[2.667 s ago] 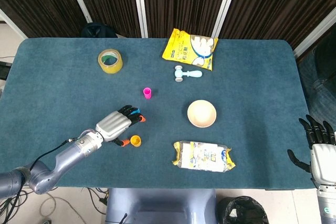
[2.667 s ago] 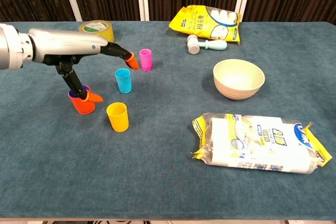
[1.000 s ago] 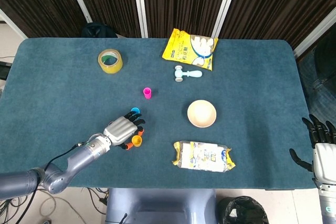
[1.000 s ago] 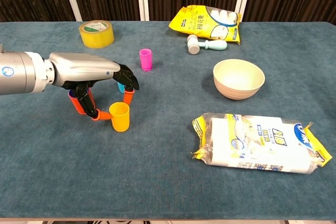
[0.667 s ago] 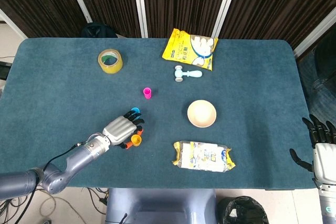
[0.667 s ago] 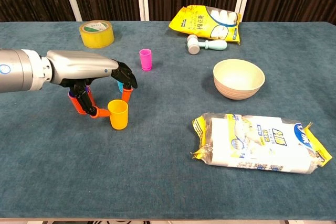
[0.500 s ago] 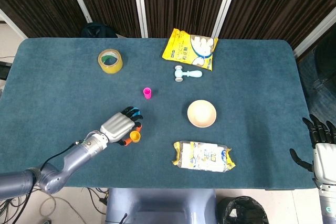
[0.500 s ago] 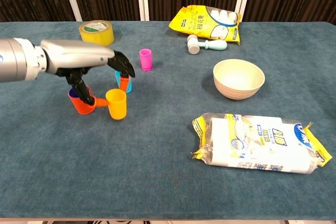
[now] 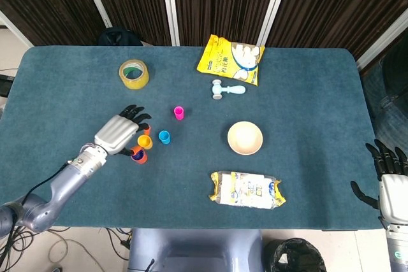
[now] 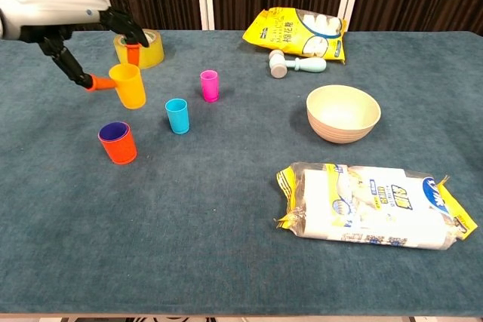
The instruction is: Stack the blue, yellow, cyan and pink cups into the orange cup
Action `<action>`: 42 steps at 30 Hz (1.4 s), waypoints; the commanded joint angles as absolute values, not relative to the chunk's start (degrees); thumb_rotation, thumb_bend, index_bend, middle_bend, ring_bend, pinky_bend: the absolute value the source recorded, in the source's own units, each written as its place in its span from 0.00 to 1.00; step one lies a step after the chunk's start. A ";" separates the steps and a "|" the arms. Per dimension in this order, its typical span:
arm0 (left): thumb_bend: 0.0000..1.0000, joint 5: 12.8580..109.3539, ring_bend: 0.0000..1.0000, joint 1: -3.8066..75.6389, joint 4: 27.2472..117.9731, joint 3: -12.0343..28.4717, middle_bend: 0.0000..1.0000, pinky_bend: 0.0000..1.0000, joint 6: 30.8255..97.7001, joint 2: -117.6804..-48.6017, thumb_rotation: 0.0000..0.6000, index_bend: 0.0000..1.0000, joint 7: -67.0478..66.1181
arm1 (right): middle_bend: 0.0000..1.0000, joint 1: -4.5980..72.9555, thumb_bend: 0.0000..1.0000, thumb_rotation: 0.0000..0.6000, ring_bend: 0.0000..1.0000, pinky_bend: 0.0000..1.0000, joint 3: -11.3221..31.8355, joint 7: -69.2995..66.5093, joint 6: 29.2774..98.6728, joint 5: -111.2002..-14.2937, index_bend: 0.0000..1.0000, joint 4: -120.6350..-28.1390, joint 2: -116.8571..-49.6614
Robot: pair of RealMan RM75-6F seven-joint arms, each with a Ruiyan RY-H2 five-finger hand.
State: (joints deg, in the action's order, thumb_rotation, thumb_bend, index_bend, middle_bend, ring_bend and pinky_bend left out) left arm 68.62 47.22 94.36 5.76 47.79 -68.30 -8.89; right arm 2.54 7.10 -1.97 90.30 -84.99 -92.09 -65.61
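My left hand (image 10: 83, 28) (image 9: 120, 133) holds the yellow cup (image 10: 127, 85) (image 9: 145, 141) in the air, pinched between thumb and a finger, above and slightly behind the orange cup (image 10: 118, 142) (image 9: 138, 155). The orange cup stands upright on the table with the blue cup nested inside, only a dark blue rim showing. The cyan cup (image 10: 177, 115) (image 9: 164, 137) stands to the right of it, and the pink cup (image 10: 209, 85) (image 9: 179, 113) farther back. My right hand (image 9: 384, 169) hangs off the table's right edge in the head view, fingers spread, holding nothing.
A roll of yellow tape (image 10: 143, 45) sits behind the left hand. A cream bowl (image 10: 343, 113), a toy hammer (image 10: 296, 63), a yellow snack bag (image 10: 300, 33) and a wrapped packet (image 10: 375, 207) lie on the right half of the teal table (image 10: 226, 246).
My left hand closed on the yellow cup on the table, then lifted it up and to the left, over the orange cup. The right hand stayed put.
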 commanded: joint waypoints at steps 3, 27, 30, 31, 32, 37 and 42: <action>0.33 69.82 0.00 45.80 93.69 5.19 0.17 0.00 48.22 -66.89 1.00 0.46 -6.40 | 0.08 2.65 0.32 1.00 0.12 0.03 7.03 -1.62 90.08 -84.96 0.12 -92.00 -65.81; 0.33 75.77 0.00 44.08 88.84 2.67 0.17 0.00 46.66 -69.20 1.00 0.45 -0.25 | 0.08 2.66 0.32 1.00 0.12 0.03 7.12 -1.06 89.94 -84.60 0.12 -91.99 -66.05; 0.33 76.07 0.00 44.12 88.58 2.51 0.17 0.00 46.28 -69.43 1.00 0.45 -0.05 | 0.08 2.68 0.32 1.00 0.12 0.03 7.10 -1.04 89.82 -84.54 0.12 -91.94 -66.08; 0.33 76.13 0.00 44.14 88.51 2.42 0.17 0.00 46.09 -69.51 1.00 0.44 -0.03 | 0.08 2.68 0.32 1.00 0.12 0.03 7.10 -1.04 89.78 -84.49 0.12 -91.92 -66.09; 0.32 76.16 0.00 44.17 88.46 2.36 0.17 0.00 45.91 -69.59 1.00 0.43 -0.03 | 0.08 2.70 0.32 1.00 0.12 0.03 7.10 -1.03 89.73 -84.47 0.12 -91.92 -66.09; 0.32 76.26 0.00 44.36 88.18 2.33 0.17 0.00 45.15 -70.05 1.00 0.41 0.27 | 0.08 2.66 0.32 1.00 0.12 0.03 7.19 -1.08 89.82 -84.40 0.13 -91.91 -66.04; 0.30 76.49 0.00 44.54 87.95 2.27 0.16 0.00 44.62 -70.24 1.00 0.32 0.32 | 0.08 2.65 0.32 1.00 0.12 0.03 7.23 -1.12 89.79 -84.30 0.13 -91.97 -65.96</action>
State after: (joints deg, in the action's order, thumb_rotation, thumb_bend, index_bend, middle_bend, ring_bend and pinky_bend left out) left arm 76.47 44.53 87.97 2.29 44.63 -70.23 0.33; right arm 2.64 7.23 -1.12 89.80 -84.30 -91.96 -65.97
